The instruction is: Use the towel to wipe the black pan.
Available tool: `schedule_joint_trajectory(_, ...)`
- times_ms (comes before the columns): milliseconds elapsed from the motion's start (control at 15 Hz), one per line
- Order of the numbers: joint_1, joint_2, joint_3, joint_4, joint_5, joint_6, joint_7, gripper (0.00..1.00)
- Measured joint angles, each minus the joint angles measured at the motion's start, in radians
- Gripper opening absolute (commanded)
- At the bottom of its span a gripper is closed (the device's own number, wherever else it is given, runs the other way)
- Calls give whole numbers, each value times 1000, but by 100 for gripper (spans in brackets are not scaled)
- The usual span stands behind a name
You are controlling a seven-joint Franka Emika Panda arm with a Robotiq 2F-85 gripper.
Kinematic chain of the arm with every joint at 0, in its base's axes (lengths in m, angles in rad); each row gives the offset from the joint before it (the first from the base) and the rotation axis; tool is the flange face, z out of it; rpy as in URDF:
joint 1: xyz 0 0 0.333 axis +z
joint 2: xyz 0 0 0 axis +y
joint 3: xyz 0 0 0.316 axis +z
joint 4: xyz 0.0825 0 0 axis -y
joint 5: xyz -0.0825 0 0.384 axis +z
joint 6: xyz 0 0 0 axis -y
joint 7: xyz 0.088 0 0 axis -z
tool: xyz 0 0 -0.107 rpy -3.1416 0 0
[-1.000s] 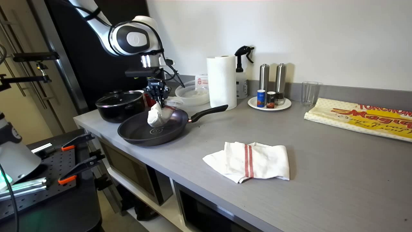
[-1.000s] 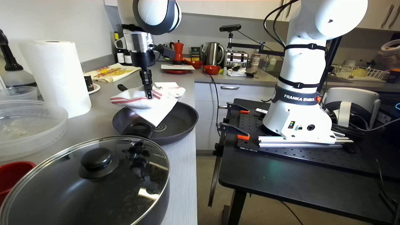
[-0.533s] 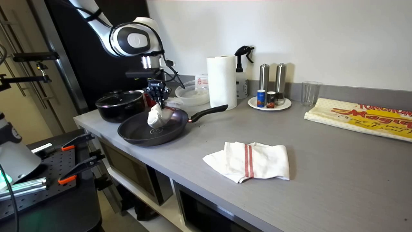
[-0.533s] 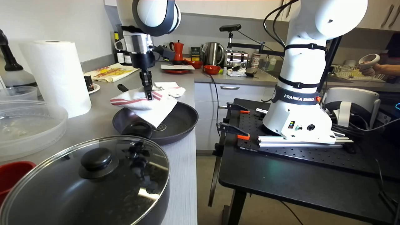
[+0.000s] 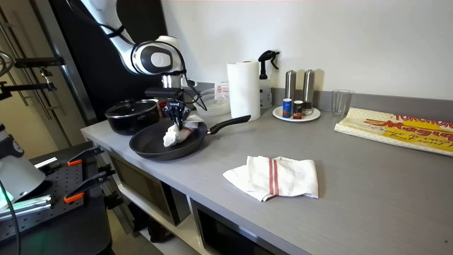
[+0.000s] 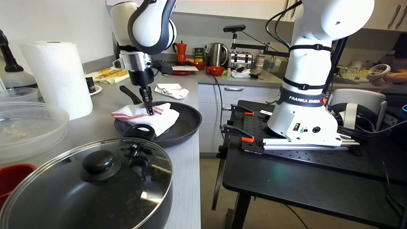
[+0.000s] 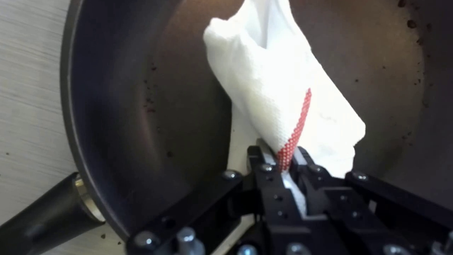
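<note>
The black frying pan (image 5: 152, 143) sits on the counter and also shows in an exterior view (image 6: 187, 119) and the wrist view (image 7: 191, 88). Dark crumbs dot its inside. My gripper (image 5: 179, 126) points down over the pan, shut on a white towel (image 5: 172, 136) with red stripes. In an exterior view the towel (image 6: 136, 114) hangs bunched from the fingers (image 6: 150, 111), its lower part in the pan and one side over the rim. In the wrist view the towel (image 7: 276, 81) is pinched between the fingertips (image 7: 283, 156) and appears to lie on the pan's floor.
A second folded striped towel (image 5: 293, 177) lies on the counter. A lidded black pot (image 5: 131, 115) stands close beside the pan. A paper roll (image 5: 244, 92) and a plastic bowl (image 5: 212, 106) stand behind. The pan's handle (image 5: 230, 124) sticks out over the counter.
My gripper has moved down towards the pan with the towel. The towel has dropped lower and bunched up more in the pan. The pan has not moved.
</note>
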Motion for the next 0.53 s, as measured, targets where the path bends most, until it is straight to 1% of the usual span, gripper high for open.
schedule_joint_trajectory(333,3,96,-1,69,-27,-13,0,3)
schedule_joint_trajectory(533,3,123,-3,99,-38,-30,0,3)
